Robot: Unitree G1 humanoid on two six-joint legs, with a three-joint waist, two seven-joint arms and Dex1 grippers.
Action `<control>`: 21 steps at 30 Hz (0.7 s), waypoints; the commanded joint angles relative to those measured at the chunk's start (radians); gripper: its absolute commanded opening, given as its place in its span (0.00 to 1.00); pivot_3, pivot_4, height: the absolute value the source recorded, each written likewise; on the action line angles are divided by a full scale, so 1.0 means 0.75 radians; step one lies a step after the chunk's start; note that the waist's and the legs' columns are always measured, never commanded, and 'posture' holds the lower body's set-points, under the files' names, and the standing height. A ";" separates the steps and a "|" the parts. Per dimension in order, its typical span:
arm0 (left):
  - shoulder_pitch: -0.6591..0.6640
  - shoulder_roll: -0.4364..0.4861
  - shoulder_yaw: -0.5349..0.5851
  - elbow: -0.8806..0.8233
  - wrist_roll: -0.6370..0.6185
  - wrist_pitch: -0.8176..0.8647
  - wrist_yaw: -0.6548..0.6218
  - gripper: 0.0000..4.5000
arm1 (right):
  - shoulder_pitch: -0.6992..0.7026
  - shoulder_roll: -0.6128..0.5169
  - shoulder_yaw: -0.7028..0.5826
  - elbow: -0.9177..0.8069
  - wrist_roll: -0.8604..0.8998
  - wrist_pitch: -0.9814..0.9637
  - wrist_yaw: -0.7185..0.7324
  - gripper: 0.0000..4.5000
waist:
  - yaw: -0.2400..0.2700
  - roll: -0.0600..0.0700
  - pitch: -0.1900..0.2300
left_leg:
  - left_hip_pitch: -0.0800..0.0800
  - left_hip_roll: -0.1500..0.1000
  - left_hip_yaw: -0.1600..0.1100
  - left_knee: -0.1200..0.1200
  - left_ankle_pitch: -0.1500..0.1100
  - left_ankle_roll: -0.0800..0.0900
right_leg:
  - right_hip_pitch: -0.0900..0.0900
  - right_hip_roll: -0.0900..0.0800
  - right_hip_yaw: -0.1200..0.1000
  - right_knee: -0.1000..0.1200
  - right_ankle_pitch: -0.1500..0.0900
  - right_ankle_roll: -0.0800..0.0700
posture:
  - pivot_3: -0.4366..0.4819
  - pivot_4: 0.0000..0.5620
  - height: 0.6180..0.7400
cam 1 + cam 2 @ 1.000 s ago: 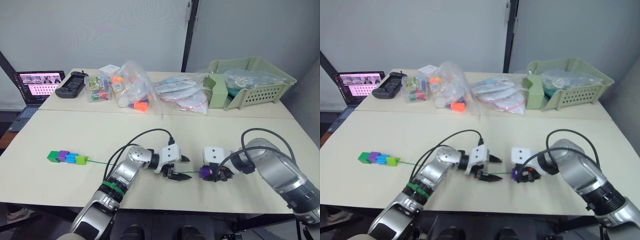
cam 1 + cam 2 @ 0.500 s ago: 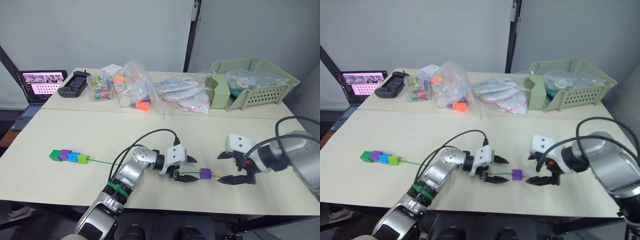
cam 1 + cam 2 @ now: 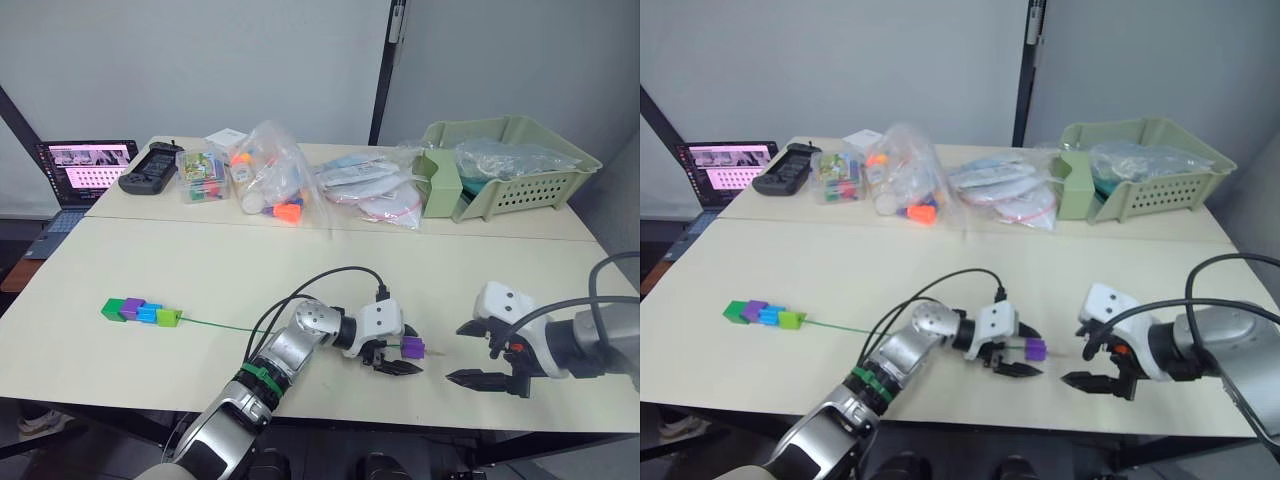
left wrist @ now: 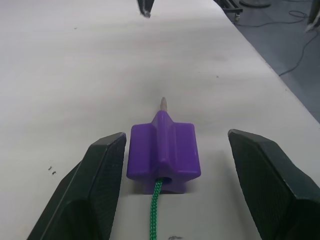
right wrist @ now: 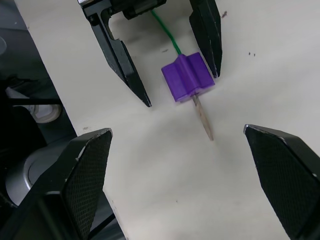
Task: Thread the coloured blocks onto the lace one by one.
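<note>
On the table (image 3: 120,250) | your left hand (image 3: 398,355) and right hand (image 3: 483,352) open, empty | purple block (image 3: 412,347) on lace (image 3: 215,324) tip | four blocks (image 3: 140,312) already threaded.

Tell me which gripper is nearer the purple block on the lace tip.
Left. The left gripper has its open fingers either side of the purple block; the right gripper, also open, sits apart beyond the lace tip.

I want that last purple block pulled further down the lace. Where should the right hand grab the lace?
Probably the stiff pale tip poking out of the purple block, approached from the open right hand's side: it lies bare on the table, pointing away from the left hand.
</note>
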 commanded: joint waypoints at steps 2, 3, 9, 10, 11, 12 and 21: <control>-0.039 -0.045 -0.006 0.024 0.020 -0.048 0.050 0.76 | 0.047 0.002 -0.083 -0.053 0.046 0.005 -0.057 0.99 | 0.000 0.000 0.000 | 0.000 0.000 0.000 0.000 0.000 0.000 | 0.000 0.000 0.000 0.000 0.000 0.000 | 0.48 0.27 0.94; -0.039 -0.052 -0.005 0.031 0.024 -0.055 0.060 0.76 | 0.060 0.005 -0.090 -0.057 0.053 0.004 -0.069 0.99 | 0.000 0.000 0.000 | 0.000 0.000 0.000 0.000 0.000 0.000 | 0.000 0.000 0.000 0.000 0.000 0.000 | 0.48 0.27 0.94; -0.031 -0.077 0.006 0.046 0.013 -0.072 0.071 0.64 | 0.101 0.020 -0.070 -0.061 0.043 -0.064 -0.151 1.00 | 0.000 0.000 0.000 | 0.000 0.000 0.000 0.000 0.000 0.000 | 0.000 0.000 0.000 0.000 0.000 0.000 | 0.48 0.27 0.94; -0.029 -0.073 0.007 0.041 0.010 -0.071 0.065 0.57 | 0.096 0.027 -0.039 -0.050 0.027 -0.107 -0.163 1.00 | 0.000 0.000 0.000 | 0.000 0.000 0.000 0.000 0.000 0.000 | 0.000 0.000 0.000 0.000 0.000 0.000 | 0.48 0.27 0.94; -0.028 -0.070 0.008 0.037 0.010 -0.071 0.061 0.51 | 0.092 0.031 -0.017 -0.042 0.016 -0.140 -0.173 1.00 | 0.000 0.000 0.000 | 0.000 0.000 0.000 0.000 0.000 0.000 | 0.000 0.000 0.000 0.000 0.000 0.000 | 0.48 0.27 0.94; -0.027 -0.065 0.008 0.034 0.010 -0.069 0.055 0.43 | 0.083 0.037 0.020 -0.022 -0.006 -0.176 -0.190 1.00 | -0.001 0.000 0.000 | 0.000 0.000 0.000 0.000 0.000 0.000 | 0.000 0.000 0.000 0.000 0.000 0.000 | 0.48 0.27 0.94; -0.024 -0.049 0.009 0.022 0.017 -0.062 0.047 0.31 | -0.109 0.052 0.375 0.224 -0.219 -0.499 -0.179 1.00 | -0.005 0.000 0.000 | 0.001 0.000 0.000 0.000 0.000 0.000 | 0.000 0.000 0.000 0.000 0.000 0.000 | 0.48 0.27 0.94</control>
